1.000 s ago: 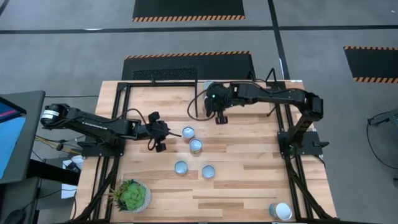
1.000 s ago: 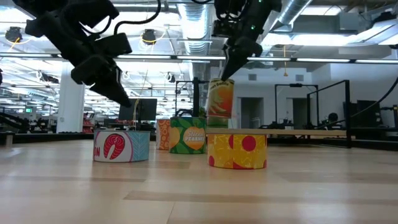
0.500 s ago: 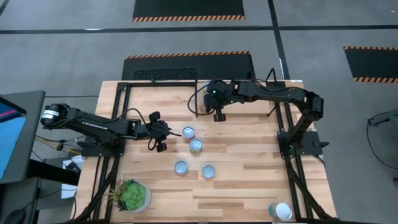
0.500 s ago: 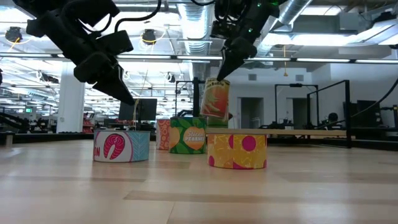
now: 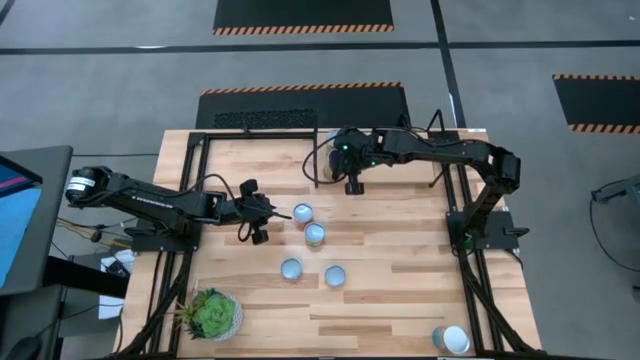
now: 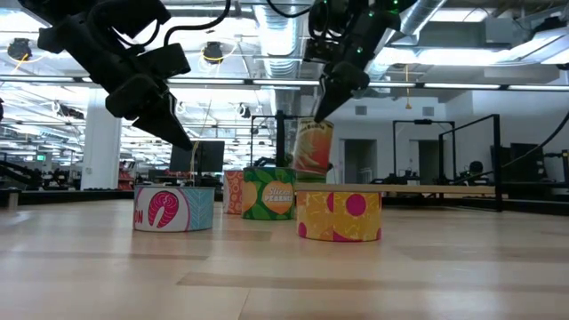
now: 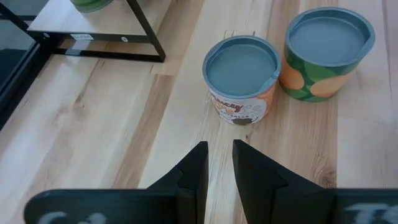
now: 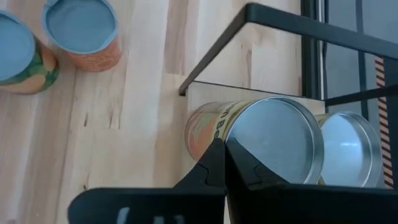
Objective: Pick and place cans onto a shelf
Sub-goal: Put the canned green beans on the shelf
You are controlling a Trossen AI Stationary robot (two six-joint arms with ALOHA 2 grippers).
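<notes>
We note the right hand (image 6: 322, 114) clamped on a tilted orange can (image 6: 311, 147) at the shelf (image 8: 273, 74), left hand (image 7: 219, 163) nearly together, empty, just short of an orange-labelled can (image 7: 241, 78) on the surface (image 5: 400, 260), another can (image 8: 345, 149) beside the held one.

My right arm hides the shelf (image 5: 328, 170) from above; my right wrist view crops one can (image 8: 12, 59) at nine o'clock.

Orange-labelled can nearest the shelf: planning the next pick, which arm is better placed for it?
Left. Its gripper points at the orange-labelled can, fingers nearly closed. The right gripper is over the shelf with another can.
</notes>
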